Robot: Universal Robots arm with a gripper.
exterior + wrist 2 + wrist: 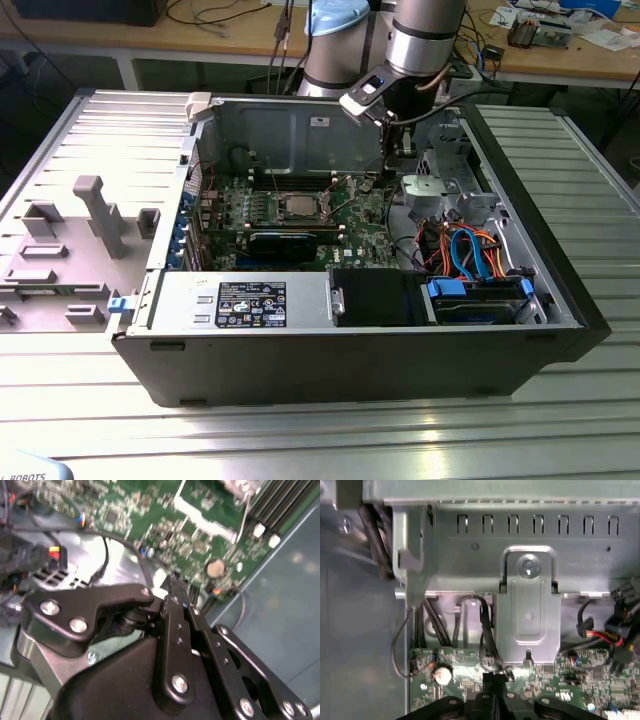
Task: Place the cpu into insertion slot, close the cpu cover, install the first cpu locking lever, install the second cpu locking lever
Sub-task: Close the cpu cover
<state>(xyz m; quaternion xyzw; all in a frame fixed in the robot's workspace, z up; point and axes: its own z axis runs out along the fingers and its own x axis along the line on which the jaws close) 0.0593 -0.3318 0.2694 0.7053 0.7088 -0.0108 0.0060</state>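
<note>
Gripper fingertips are seen pressed together in both wrist views, with nothing held between them. They are poised just above the edge of the green motherboard, close beside a round coin cell and below a grey metal bracket of the computer case. In the exterior view the gripper is lowered into the far corner of the case, at the board's end on the exterior view's right. The cpu is recorded lying flat in the insertion slot at mid-board, well apart from the gripper. The cpu cover is seen as a silvery frame around the chip. Whether it is latched cannot be told.
</note>
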